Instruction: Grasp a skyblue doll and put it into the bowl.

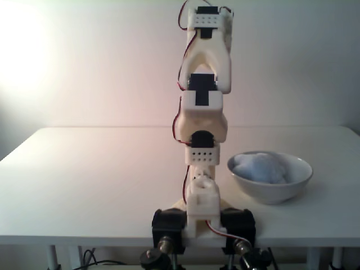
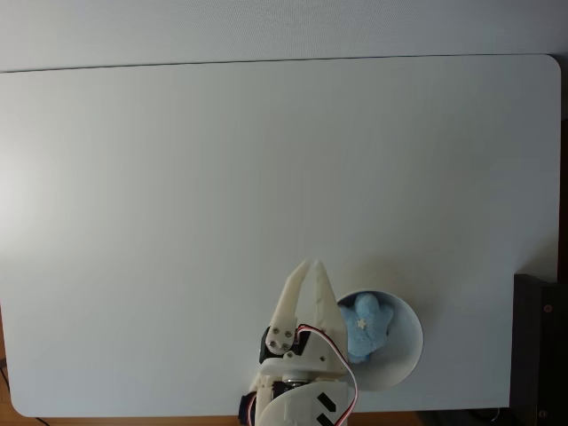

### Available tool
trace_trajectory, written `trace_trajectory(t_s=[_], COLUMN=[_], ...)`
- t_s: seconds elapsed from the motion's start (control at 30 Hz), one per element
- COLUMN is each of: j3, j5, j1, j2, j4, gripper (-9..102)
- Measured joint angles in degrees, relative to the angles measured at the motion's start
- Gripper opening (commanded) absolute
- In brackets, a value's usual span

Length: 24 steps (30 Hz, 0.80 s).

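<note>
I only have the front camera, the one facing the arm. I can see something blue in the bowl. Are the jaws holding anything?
Observer: No. From above, the jaws are shut and empty, with their tips together over the bare table.
Operator: Where are they relative to the bowl?
Observer: In the top-down view they sit beside the left rim of the bowl, pointing up the picture.
Operator: Is the doll fully inside?
Observer: Yes. The skyblue doll lies within the rim, toward its left side, with a small white star showing.
</note>
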Motion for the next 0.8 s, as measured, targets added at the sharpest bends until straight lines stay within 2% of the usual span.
trace_trajectory(t_s=[0.1, 0.3, 0.5, 0.8], j3=[3.6, 15.7, 28.5, 41.9], j5=[0.0, 0.0, -0.1, -0.1], j1=[-6.3, -8.1, -7.7, -1.9], j2=[2.7, 17.6, 33.4, 36.1], j4=[0.1, 3.1, 8.6, 11.8], gripper=[0, 0, 0, 0])
